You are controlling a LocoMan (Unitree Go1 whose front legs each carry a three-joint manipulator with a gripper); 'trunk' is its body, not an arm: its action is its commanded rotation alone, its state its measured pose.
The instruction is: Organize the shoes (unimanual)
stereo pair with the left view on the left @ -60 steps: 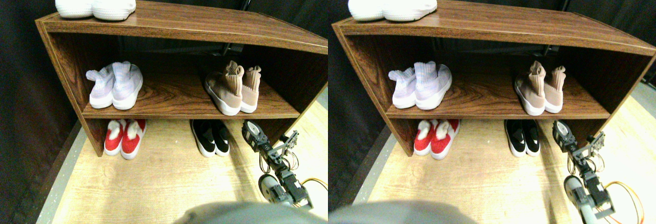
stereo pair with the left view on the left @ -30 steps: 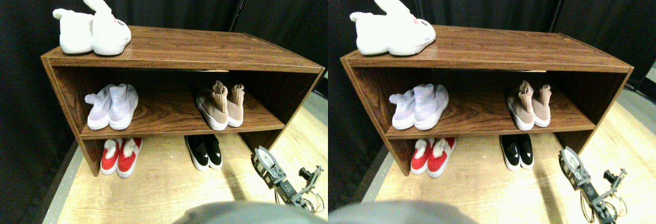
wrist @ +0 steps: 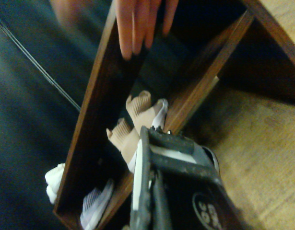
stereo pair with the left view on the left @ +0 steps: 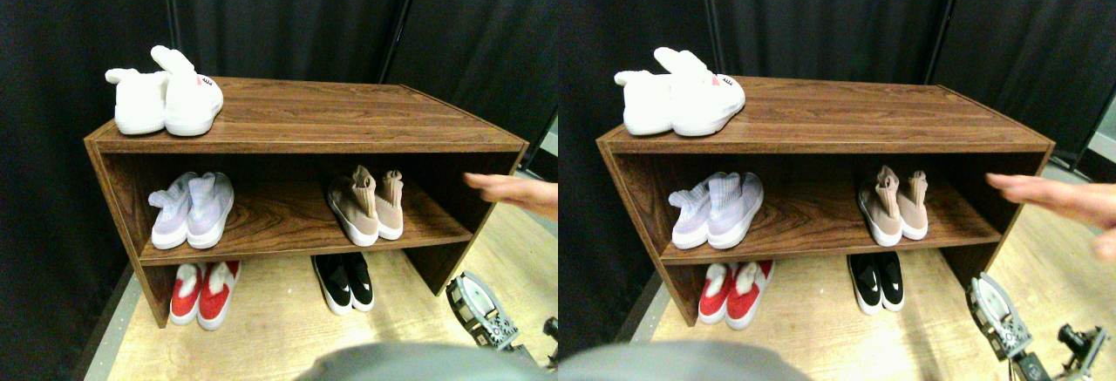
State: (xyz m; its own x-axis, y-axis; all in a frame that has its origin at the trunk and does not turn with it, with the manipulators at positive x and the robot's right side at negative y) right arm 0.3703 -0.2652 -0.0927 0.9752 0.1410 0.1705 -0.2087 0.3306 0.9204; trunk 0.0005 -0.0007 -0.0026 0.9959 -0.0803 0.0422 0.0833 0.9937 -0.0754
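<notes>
Tan ribbed-knit sock sneakers stand paired at frame centre on the dark woodgrain shelf; glossy black slip-ons sit below on pale plank floor; right gripper lower right, jaw state unclear; a blurred hand reaches in at right.

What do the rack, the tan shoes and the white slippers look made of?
Rack: dark wood or wood-look laminate, with printed-looking grain and a slight sheen; which one cannot be told. Tan shoes: ribbed knit uppers with high sock collars on smooth white soles, probably rubber or foam. White slippers: soft, plush-looking fabric with floppy ears, matte.
</notes>
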